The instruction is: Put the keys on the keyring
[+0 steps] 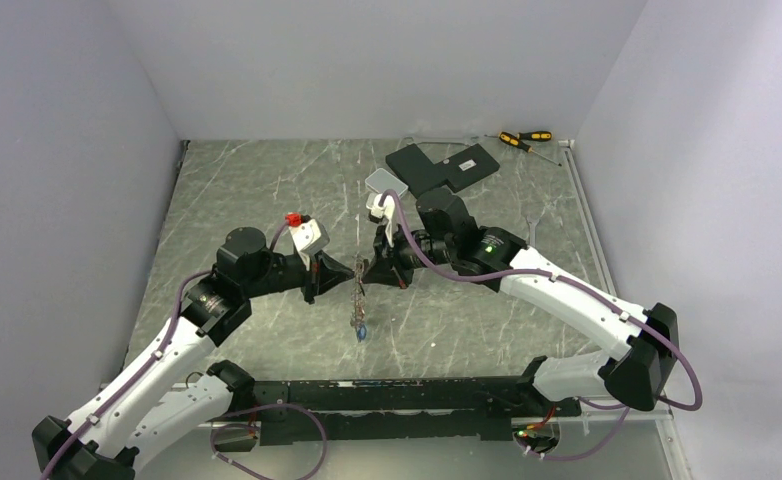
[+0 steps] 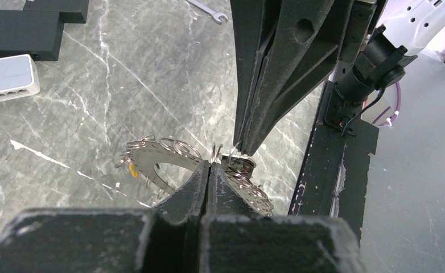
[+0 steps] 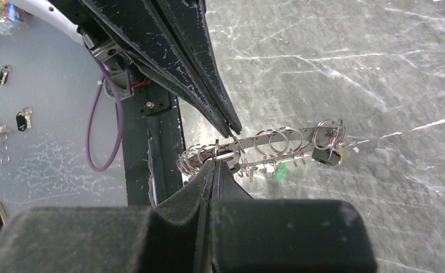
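Above table point(image 1: 257, 190), left pincer point(image 2: 210, 166) and right pincer point(image 3: 215, 162) clamp keyring point(image 3: 305, 131) edge-up, stretching nearward.

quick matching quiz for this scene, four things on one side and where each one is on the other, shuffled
Things:
1 keyring
2 screwdrivers
3 white box
4 loose keys

Places:
a far right corner of the table
b on the pale surface past the black rail
c pinched between left gripper and right gripper
d next to the black slab

Pairs: 1-c, 2-a, 3-d, 4-b
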